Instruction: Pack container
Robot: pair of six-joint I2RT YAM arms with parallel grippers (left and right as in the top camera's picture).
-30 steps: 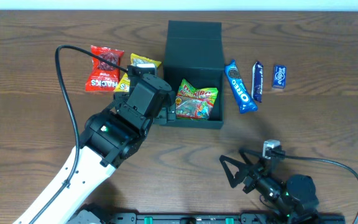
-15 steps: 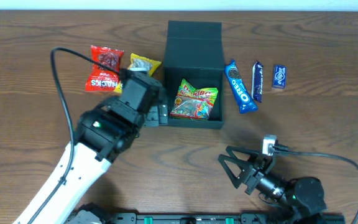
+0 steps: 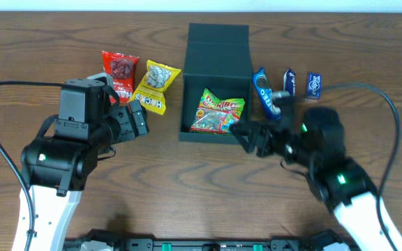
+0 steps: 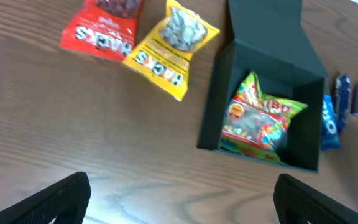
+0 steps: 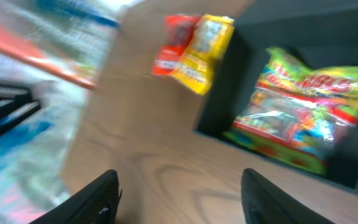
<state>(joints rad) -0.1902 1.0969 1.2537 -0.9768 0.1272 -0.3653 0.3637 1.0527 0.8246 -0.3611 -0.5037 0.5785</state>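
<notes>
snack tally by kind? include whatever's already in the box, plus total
Hacks packets: 2 (red Hacks packet, yellow Hacks packet)
Gummy bags: 1 (gummy bag, inside the container)
Blue wrapped snacks: 3 (Oreo pack, dark blue bar, small blue packet)
Total: 6

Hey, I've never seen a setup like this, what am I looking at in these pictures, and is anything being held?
Two robot arms sit at a wooden table. One picture looks down from above; the other two come from cameras on each wrist, with that arm's dark fingers at the bottom. The left hand and right hand are both open, holding nothing. In the middle sits the container, a dark box with its lid flapped back and a Haribo bag inside. Left of it lie a red packet and a yellow packet; right of it, an Oreo pack, a dark bar and a small blue packet.
</notes>
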